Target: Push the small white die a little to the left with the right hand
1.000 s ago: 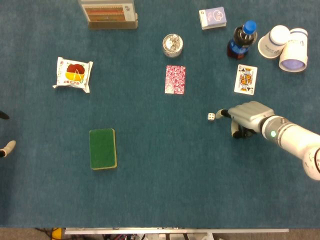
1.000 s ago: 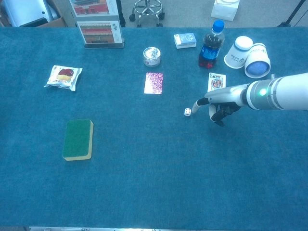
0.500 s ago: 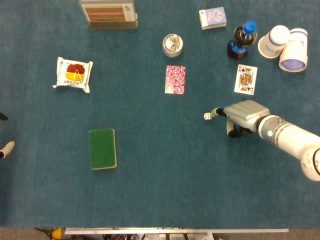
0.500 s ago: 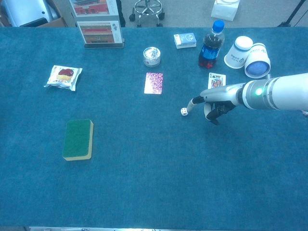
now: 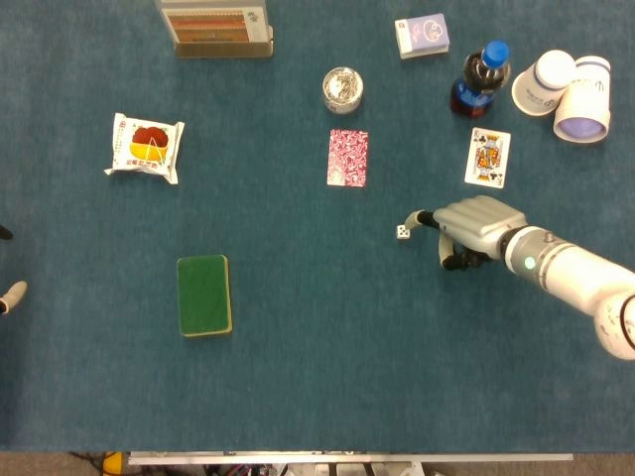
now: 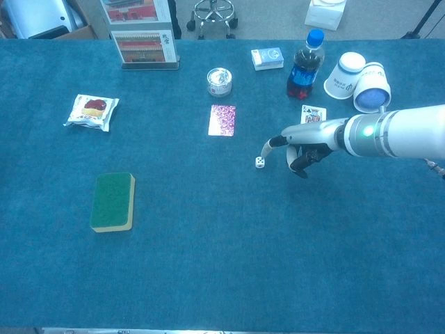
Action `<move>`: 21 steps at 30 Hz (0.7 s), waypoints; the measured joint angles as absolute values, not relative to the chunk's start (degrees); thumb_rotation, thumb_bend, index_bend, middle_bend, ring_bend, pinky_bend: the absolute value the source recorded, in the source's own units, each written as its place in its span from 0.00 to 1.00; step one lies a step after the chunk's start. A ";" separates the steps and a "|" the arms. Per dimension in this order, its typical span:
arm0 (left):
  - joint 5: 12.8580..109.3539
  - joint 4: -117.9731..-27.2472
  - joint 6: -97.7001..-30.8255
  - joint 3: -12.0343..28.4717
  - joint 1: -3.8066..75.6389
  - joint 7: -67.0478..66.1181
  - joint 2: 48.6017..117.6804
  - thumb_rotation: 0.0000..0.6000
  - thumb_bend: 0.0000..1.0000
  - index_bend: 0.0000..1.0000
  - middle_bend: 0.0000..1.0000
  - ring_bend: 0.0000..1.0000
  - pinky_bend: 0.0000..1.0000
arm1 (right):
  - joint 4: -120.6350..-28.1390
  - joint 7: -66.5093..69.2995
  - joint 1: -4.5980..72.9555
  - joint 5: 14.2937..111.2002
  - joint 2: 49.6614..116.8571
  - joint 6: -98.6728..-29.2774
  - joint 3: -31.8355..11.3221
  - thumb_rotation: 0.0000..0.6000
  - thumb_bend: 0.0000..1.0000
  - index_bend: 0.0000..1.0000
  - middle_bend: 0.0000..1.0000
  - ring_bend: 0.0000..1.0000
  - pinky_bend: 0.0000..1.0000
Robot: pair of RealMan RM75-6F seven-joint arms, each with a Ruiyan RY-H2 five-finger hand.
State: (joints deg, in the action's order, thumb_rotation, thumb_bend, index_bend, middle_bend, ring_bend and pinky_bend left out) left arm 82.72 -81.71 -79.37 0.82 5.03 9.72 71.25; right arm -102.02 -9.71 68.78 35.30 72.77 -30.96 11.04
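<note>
The small white die (image 5: 402, 232) (image 6: 259, 162) lies on the blue table cloth (image 5: 317, 377), below and right of the patterned card. My right hand (image 5: 474, 223) (image 6: 306, 139) is just to its right, one finger stretched out leftward so its tip meets the die, the other fingers curled under. It holds nothing. Of my left hand (image 5: 10, 295) only a pale fingertip shows at the left edge of the head view.
A patterned card (image 5: 347, 158) and a king card (image 5: 487, 158) lie behind the hand. At the back stand a cola bottle (image 5: 480, 79), two paper cups (image 5: 561, 89), a card box (image 5: 422, 36) and a tin (image 5: 342, 88). A snack packet (image 5: 146, 147) and a green sponge (image 5: 204, 296) lie at the left.
My right hand has slid to the left with its outstretched finger against the die, and the die has moved a short way left with it.
</note>
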 measured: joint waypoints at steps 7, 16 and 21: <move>82.97 -81.99 -79.36 0.91 5.20 9.48 71.19 1.00 0.17 0.38 0.37 0.27 0.46 | -104.16 -9.24 68.84 35.76 71.16 -30.44 10.71 0.69 1.00 0.15 1.00 1.00 1.00; 82.93 -82.21 -79.36 0.98 5.21 9.25 71.12 1.00 0.17 0.38 0.37 0.27 0.46 | -104.76 -8.71 69.27 36.67 71.10 -28.36 10.85 0.69 1.00 0.15 1.00 1.00 1.00; 82.73 -81.95 -79.22 0.94 5.10 9.60 71.14 1.00 0.17 0.38 0.37 0.27 0.46 | -103.88 -8.52 69.76 36.28 71.92 -27.74 11.23 0.69 1.00 0.15 1.00 1.00 1.00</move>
